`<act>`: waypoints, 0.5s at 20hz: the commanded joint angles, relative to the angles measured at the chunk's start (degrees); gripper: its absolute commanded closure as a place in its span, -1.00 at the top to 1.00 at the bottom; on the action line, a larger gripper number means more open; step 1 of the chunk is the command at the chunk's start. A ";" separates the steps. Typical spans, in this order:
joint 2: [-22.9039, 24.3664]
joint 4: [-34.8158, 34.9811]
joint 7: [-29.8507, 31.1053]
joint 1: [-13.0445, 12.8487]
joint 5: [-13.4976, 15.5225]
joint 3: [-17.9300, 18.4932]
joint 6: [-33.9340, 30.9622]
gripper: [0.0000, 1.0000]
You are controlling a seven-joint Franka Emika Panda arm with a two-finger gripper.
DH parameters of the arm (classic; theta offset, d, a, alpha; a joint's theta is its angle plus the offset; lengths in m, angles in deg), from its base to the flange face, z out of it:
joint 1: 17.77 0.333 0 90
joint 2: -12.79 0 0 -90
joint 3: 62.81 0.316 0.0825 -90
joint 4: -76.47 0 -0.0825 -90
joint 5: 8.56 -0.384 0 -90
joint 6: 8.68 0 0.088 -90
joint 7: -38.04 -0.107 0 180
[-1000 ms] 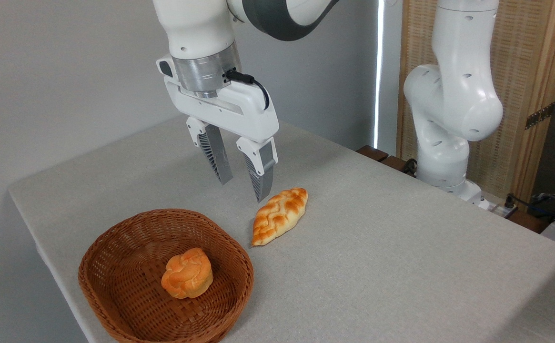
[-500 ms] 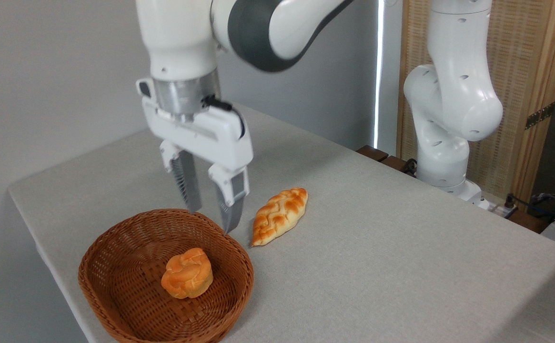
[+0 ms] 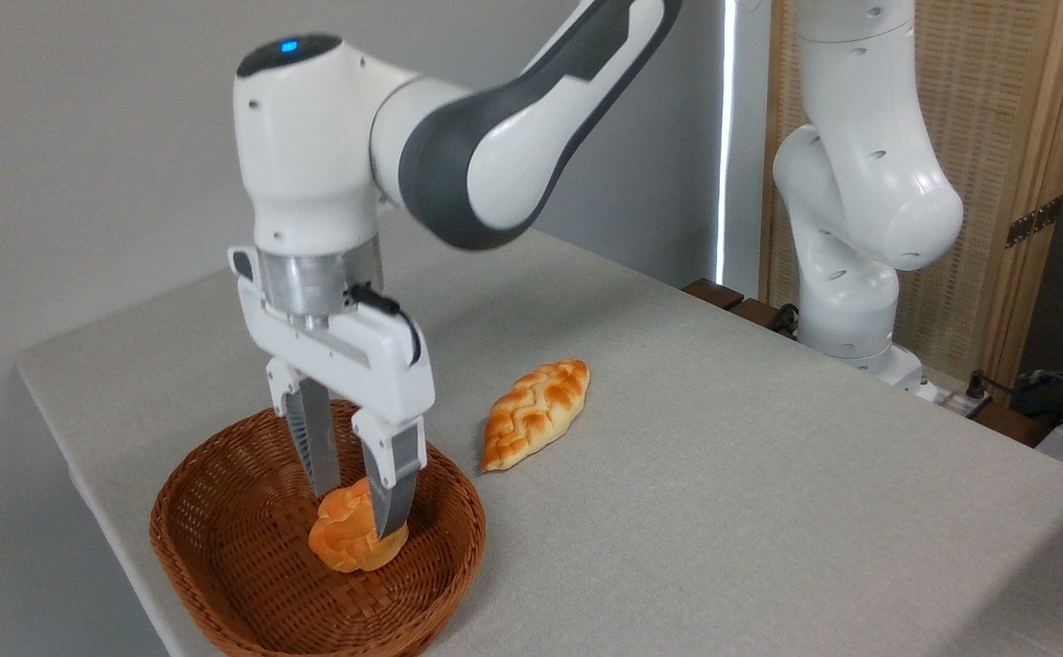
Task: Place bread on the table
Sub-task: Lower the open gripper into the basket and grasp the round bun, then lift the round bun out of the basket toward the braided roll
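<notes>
The bread point(image 3: 346, 540), a small round orange bun with a knotted top, lies inside the brown wicker basket point(image 3: 221, 566) at the front left of the table point(image 3: 723, 511). My gripper point(image 3: 355, 511) has come down into the basket and stands open, its two fingers on either side of the bun's upper right part. The right finger point(image 3: 391, 488) covers part of the bun. I cannot tell whether the fingers touch it.
A longer braided golden loaf point(image 3: 536, 411) lies on the grey cloth just right of the basket. The arm's white base point(image 3: 846, 301) stands at the back right edge, with cables and dark items beyond it. The table's front-left edge runs close to the basket.
The gripper has moved left and down from above the loaf, over the basket's rim, into the basket around the bun. It stayed open. The bun and loaf have not moved.
</notes>
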 commanded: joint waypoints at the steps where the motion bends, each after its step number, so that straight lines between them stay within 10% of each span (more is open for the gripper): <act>1: -2.16 -0.44 -0.81 -0.27 0.39 -0.05 1.93 1.00; 8: -2.95 -0.36 -0.90 -0.54 -0.22 -0.05 1.93 0.99; 10: -2.95 -0.36 -0.90 -0.54 -1.01 -0.05 1.93 0.64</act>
